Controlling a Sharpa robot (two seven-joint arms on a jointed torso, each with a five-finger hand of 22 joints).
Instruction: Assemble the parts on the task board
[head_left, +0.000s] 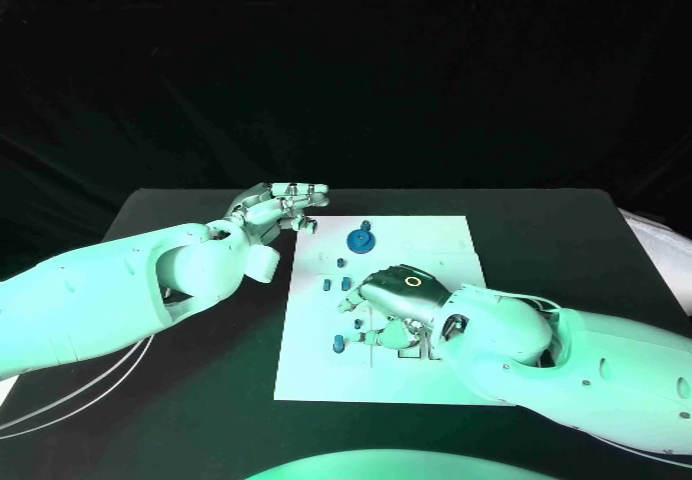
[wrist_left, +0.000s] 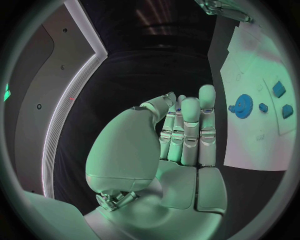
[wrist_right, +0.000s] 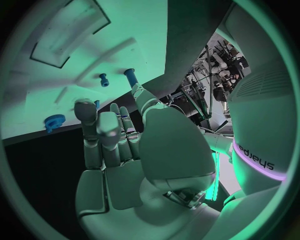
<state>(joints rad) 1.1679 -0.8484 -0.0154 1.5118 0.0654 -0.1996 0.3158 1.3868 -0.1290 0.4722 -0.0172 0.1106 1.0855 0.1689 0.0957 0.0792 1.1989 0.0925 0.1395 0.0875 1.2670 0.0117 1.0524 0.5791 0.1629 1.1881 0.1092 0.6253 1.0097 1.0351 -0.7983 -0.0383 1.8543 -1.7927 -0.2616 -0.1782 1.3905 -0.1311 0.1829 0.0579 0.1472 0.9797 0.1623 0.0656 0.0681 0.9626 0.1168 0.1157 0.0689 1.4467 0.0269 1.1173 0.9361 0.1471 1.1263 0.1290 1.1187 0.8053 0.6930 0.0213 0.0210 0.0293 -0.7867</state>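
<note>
White task board (head_left: 433, 240) lies mid-frame on the black table (head_left: 577, 230), with bare dark surface open along its left, right and far edges. Blue parts sit on it: a gear (head_left: 361, 239) near the upper left corner, small pegs (head_left: 346, 284) down its left half and one peg (head_left: 339, 344) lower left. Left hand (head_left: 277, 208) hovers off the board's upper left corner, fingers straight and close together, holding nothing. Right hand (head_left: 400, 293) hangs over the board's centre, fingers pointing down among the pegs; they grip nothing.
</note>
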